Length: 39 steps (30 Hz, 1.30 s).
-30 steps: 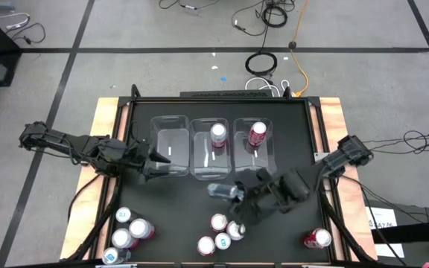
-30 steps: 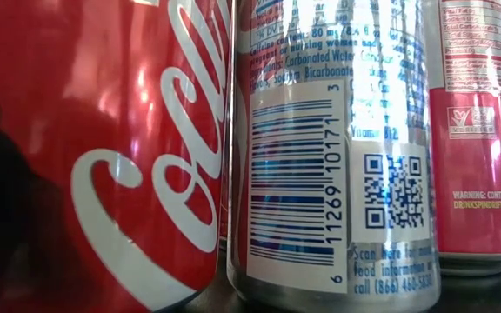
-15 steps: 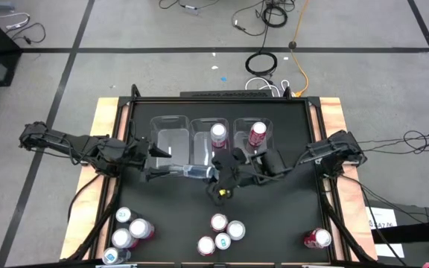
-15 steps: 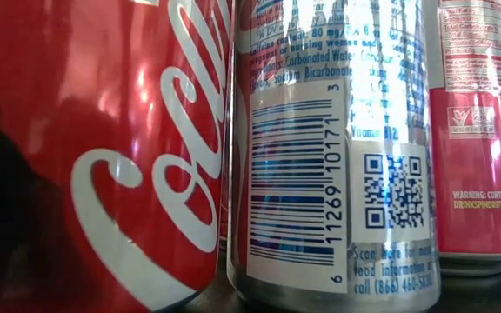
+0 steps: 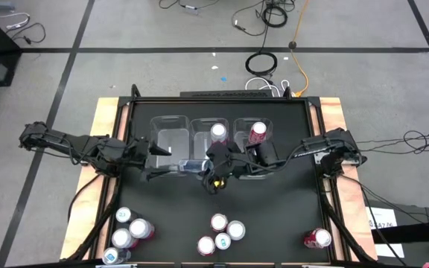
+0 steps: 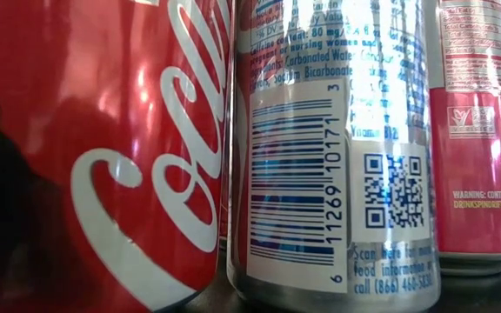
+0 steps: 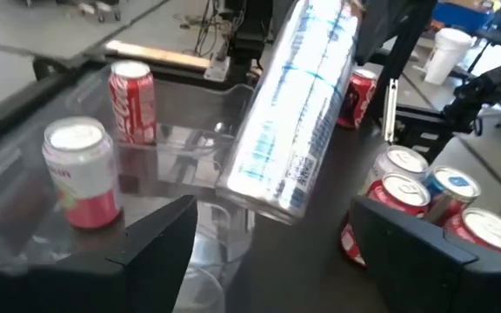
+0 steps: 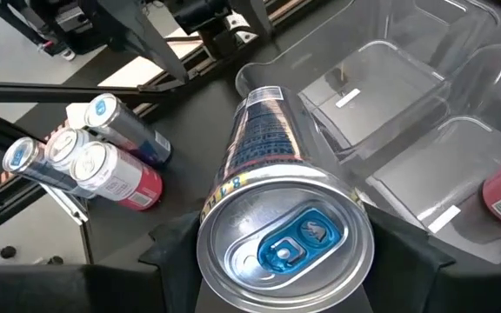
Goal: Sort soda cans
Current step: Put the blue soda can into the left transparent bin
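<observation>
right pincer (image 5: 213, 165) gripping blue can (image 5: 194, 165), left pincer (image 5: 157, 160) open

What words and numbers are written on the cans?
Red can: white script, part of "Coca-Cola".
Blue can: barcode "6 11269 10171 3"; "Carbonated Water"; "call (866) 460-5836"; QR code.
Pink can: "WARNING: CONTENTS UNDER..."; "DRINKSPINDRIFT.COM".
Other print is too small to read.

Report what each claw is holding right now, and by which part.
The right claw holds the blue-and-silver can lying sideways, gripped at its top end near the tab. The left claw stands open around the can's other end, holding nothing.
</observation>
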### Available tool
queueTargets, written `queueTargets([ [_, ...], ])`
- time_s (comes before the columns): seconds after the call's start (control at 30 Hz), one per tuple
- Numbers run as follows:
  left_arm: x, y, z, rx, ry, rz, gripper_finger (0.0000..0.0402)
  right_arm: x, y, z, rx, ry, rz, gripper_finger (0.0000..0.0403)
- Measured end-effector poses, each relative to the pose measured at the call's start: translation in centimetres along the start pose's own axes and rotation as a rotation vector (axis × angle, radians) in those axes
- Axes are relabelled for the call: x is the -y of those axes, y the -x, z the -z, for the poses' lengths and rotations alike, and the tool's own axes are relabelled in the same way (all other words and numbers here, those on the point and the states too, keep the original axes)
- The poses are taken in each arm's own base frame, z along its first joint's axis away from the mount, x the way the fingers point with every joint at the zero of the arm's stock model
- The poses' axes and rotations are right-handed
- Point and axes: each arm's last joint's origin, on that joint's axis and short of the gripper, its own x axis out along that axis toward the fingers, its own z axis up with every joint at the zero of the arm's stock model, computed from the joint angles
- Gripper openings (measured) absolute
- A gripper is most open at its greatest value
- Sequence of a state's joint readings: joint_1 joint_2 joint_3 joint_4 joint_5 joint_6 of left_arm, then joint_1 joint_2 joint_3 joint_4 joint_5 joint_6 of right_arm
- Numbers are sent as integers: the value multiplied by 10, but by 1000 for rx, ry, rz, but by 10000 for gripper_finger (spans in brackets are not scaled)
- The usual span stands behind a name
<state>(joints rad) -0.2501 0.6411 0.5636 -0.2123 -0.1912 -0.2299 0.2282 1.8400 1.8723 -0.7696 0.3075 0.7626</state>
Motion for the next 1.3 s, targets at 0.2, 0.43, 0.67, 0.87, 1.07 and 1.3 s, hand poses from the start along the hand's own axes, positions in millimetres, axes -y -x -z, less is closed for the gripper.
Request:
queueTargets([
  [0.2,0,0,-1,11,-53,-21,343,3,-1,-4,7,4,5,233],
  [0.43,0,0,-1,17,-52,-20,350,5,-6,-15,55,0,-47,233],
  [0.67,1,0,-6,60,-41,-11,350,12,-13,-23,57,-3,-65,233],
  [0.87,2,1,-10,110,-31,-1,350,15,-22,-25,35,-7,-97,233],
  [1.07,1,-1,-10,106,-32,-31,350,14,-23,-30,64,1,-129,233],
  [1.3,3,-13,-5,47,-95,-22,350,13,-23,-32,79,0,-145,233],
])
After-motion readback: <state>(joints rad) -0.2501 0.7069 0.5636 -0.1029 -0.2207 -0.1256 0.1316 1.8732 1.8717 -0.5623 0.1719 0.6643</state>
